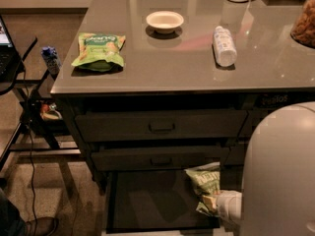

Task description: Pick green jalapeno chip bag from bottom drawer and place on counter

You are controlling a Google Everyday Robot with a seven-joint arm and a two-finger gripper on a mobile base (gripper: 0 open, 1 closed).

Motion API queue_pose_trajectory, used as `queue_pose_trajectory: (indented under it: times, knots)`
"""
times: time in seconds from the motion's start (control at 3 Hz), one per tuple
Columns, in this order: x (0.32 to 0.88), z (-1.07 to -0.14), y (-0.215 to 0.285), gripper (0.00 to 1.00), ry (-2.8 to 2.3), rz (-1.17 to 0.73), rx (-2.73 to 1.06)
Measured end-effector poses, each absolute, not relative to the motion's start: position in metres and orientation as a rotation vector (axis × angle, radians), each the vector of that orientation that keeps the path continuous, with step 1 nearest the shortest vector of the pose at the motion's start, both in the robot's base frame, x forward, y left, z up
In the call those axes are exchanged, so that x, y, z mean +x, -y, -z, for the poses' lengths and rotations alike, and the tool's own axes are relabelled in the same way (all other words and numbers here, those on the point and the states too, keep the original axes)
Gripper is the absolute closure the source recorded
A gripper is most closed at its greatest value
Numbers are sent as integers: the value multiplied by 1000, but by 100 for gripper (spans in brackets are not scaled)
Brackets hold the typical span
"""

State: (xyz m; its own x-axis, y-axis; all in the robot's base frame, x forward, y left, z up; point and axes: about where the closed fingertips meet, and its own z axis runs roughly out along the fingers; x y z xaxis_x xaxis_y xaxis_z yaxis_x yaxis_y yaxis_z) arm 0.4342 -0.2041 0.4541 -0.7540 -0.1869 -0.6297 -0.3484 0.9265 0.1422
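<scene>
While clamped on the green jalapeno chip bag (203, 181), gripper (214, 203) low inside the open bottom drawer (147, 200), counter (187, 58) above.

I read the arm (280, 171) as a large, rounded, pale housing that fills the near right corner of the scene. It stands closest to the camera and hides its own lower links. From the left edge of this housing, low down, a short white wrist section (231, 206) projects to the left. The gripper (216, 204) sits at the end of that section, low at the near right, pointing left. Its tip rests against the green jalapeno chip bag (203, 180).
</scene>
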Motion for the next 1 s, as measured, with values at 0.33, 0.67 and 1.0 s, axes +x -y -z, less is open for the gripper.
queue_pose_trajectory:
  times: [0.33,0.67,1.0]
  knots:
    - [440,-485,193,100,-2418,-356,-399]
    - [450,-529,173,100,-2387,-369,-422]
    - [458,-550,172,100,-2346,-361,-416]
